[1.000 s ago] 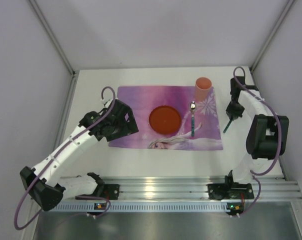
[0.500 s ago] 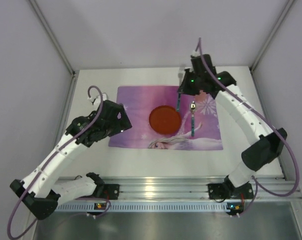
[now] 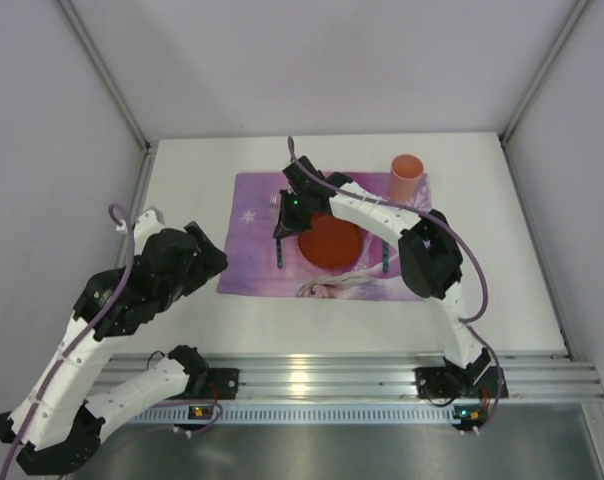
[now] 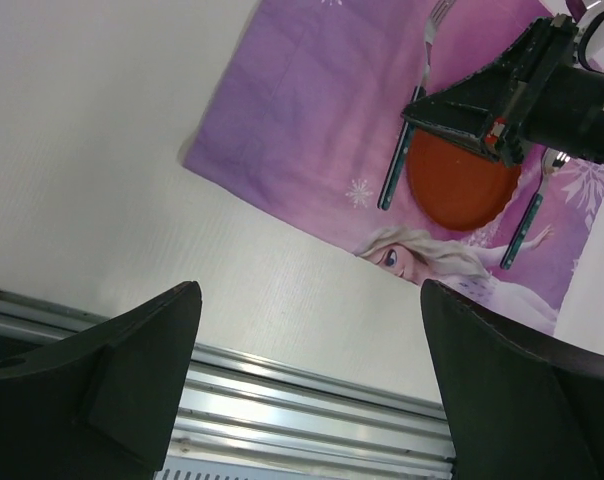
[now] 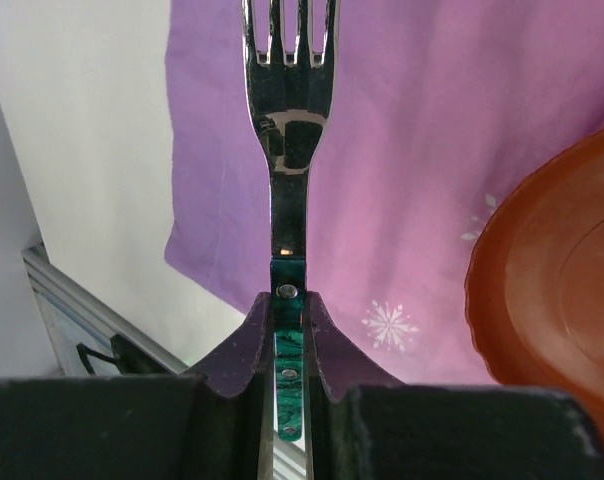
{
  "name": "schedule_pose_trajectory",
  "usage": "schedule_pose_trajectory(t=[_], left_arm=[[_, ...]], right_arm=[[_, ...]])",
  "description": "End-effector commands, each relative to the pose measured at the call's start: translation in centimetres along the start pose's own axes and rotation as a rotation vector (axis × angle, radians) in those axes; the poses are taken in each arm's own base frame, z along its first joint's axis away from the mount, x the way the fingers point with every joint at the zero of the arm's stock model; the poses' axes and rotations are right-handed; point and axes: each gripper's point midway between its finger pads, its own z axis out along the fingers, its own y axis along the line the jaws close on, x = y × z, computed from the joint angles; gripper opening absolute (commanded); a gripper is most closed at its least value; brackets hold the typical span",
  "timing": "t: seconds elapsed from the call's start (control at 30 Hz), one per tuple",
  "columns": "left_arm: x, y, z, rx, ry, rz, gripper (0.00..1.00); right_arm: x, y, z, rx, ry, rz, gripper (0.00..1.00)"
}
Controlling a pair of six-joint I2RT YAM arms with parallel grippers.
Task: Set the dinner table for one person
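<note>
Green-handled fork (image 5: 287, 130) is sitting pinched in your right gripper (image 5: 287, 318) over the purple placemat (image 5: 402, 150), beside the orange plate (image 5: 557, 300); your left gripper (image 4: 312, 350) is hanging wide open above the white dinner table (image 4: 102, 150).

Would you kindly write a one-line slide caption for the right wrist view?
Right hand grips a green-handled fork over the purple placemat, beside the red plate.
</note>
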Motion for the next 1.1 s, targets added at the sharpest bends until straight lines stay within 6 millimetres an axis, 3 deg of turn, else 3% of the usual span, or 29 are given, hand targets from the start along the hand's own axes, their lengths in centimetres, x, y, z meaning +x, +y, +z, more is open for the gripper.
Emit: schedule_pose_trajectory(t=[0.0, 0.17, 0.37, 0.5, 0.67, 0.8, 0.83, 0.9, 0.93, 0.97, 1.0, 1.07], left_arm=[[0.4, 1.4, -1.5, -0.008, 0.023, -0.055, 0.96], [1.4, 2.8, -2.6, -0.005, 0.058, -0.094, 0.98], [1.6, 3.5, -3.4, -0.01, 0.073, -0.11, 0.98], [1.5, 3.3, -3.4, -0.013, 0.075, -0.107, 0.98], [1.4, 2.2, -2.8, -0.007, 0.084, -0.066, 0.98], [0.5, 0.9, -2.3, -0.007, 0.067, -0.025, 0.98], [0.0, 0.3, -2.1, -0.002, 0.056, -0.006, 0.98], [-0.5, -0.5, -1.9, 0.01, 0.042, 0.011, 0.98], [-0.6, -1.0, -1.5, 0.01, 0.041, 0.026, 0.98], [-0.9, -1.7, -1.3, 0.03, 0.031, 0.044, 0.98], [-0.9, -2.2, -0.7, 0.026, 0.035, 0.059, 0.98], [-1.0, -3.8, -0.1, 0.065, 0.033, 0.08, 0.98]], right_arm=[[-3.8, 3.8, -0.8, -0.111, -0.117, 0.034, 0.0], [-4.8, 2.8, 1.8, -0.081, -0.148, 0.092, 0.0], [-3.8, 1.0, 4.2, -0.034, -0.114, 0.128, 0.01], [-2.9, 0.0, 4.8, -0.013, -0.09, 0.123, 0.27], [-3.1, 0.8, 4.6, -0.045, -0.083, 0.077, 0.4], [-4.6, 3.2, 1.1, -0.099, -0.132, 0.035, 0.43], [-5.4, 4.7, -1.6, -0.131, -0.173, 0.001, 0.44], [-6.3, 5.8, -4.9, -0.154, -0.223, -0.039, 0.47], [-6.9, 7.1, -8.8, -0.183, -0.278, -0.088, 0.49], [-6.6, 6.8, -10.3, -0.176, -0.293, -0.107, 0.52], [-7.3, 7.8, -15.1, -0.203, -0.377, -0.139, 0.6], [-6.6, 6.2, -18.3, -0.141, -0.44, -0.224, 0.72]])
